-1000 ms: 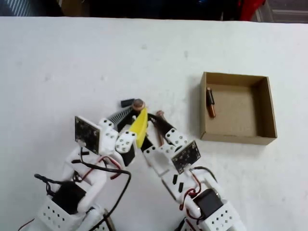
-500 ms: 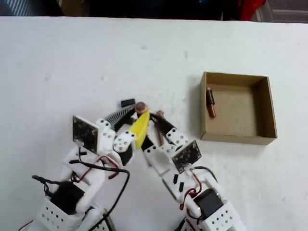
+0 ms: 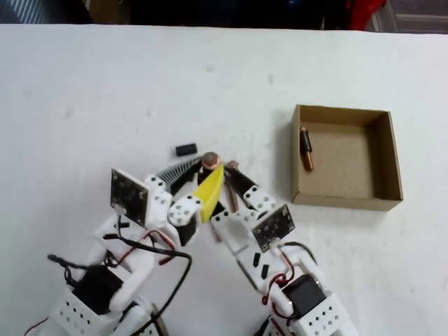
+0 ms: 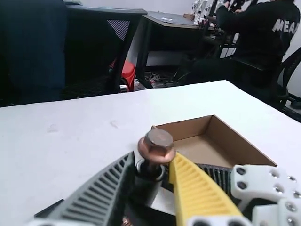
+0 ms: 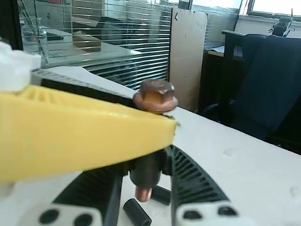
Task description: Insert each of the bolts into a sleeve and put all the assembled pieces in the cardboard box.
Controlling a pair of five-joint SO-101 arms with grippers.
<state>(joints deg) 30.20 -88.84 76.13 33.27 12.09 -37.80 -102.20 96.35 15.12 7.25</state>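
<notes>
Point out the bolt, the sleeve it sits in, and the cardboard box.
bolt (image 4: 159, 141), left wrist view, on the top of its copper head.
sleeve (image 4: 146, 181), left wrist view, on its black side below the head.
cardboard box (image 3: 343, 112), high view, on the far wall's rim.

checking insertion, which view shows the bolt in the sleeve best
Right wrist view: the bolt shows head above the black sleeve and tip poking out below. The left wrist view gives the head and sleeve top; the high view, the head from above.

left gripper (image 3: 208, 166) and right gripper (image 3: 225, 175) tip to tip, angled inward, fingers (image 3: 208, 187) of both clamped.
</notes>
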